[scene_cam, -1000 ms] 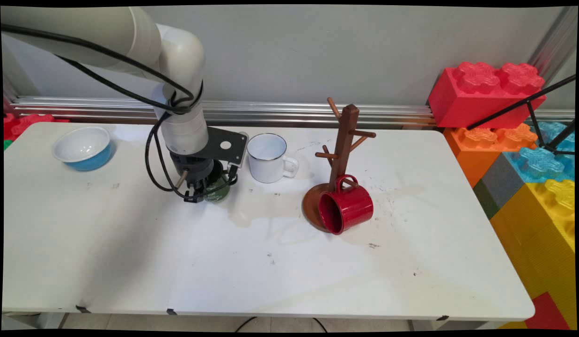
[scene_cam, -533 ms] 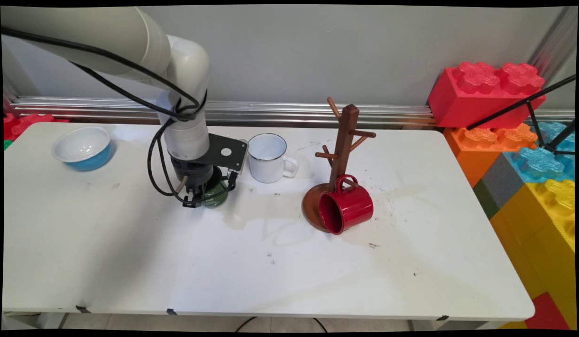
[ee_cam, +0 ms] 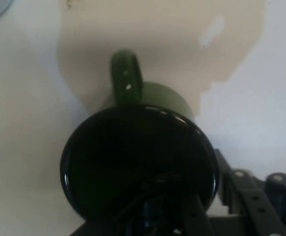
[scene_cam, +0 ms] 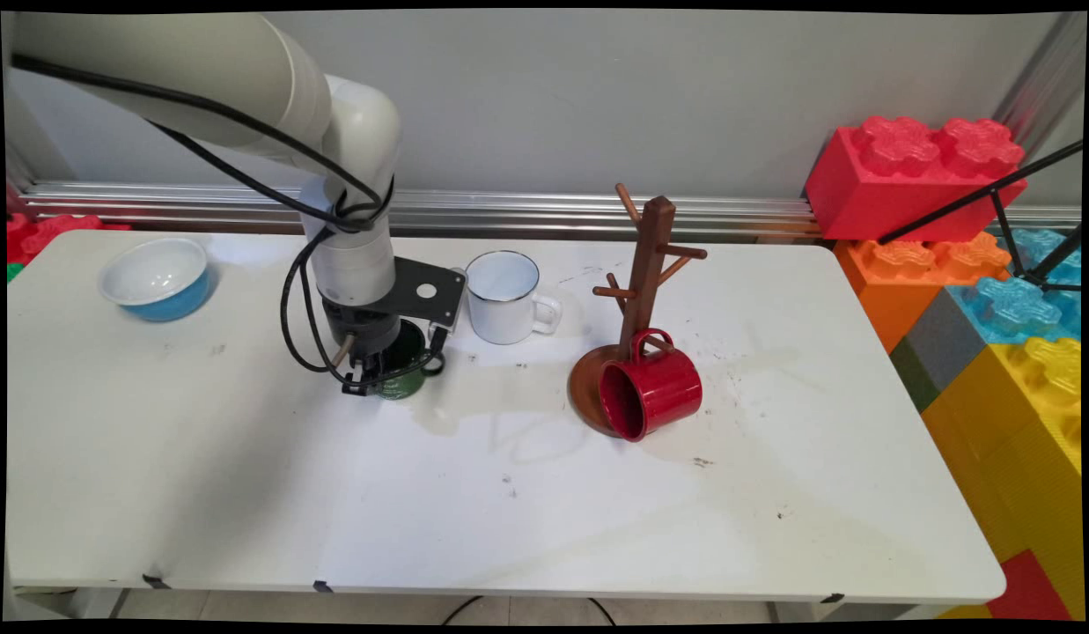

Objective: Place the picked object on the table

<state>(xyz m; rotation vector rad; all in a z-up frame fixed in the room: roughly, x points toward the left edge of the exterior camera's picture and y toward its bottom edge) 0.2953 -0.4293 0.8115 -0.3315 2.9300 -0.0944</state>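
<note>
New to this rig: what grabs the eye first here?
The gripper sits low at a dark green mug on the white table, left of centre; the hand view looks straight into the mug's dark mouth. To the right, a red mug hangs tilted from a brown mug tree, with a white mug between.

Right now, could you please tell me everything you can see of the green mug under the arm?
The green mug is dark green outside with a glossy, very dark inside, like enamelled metal. It has one loop handle on its side. It stands on the white table, left of the white mug, largely hidden by the arm. The pincer is at its rim, one finger seemingly inside the cup; its exact grip cannot be made out.
</note>
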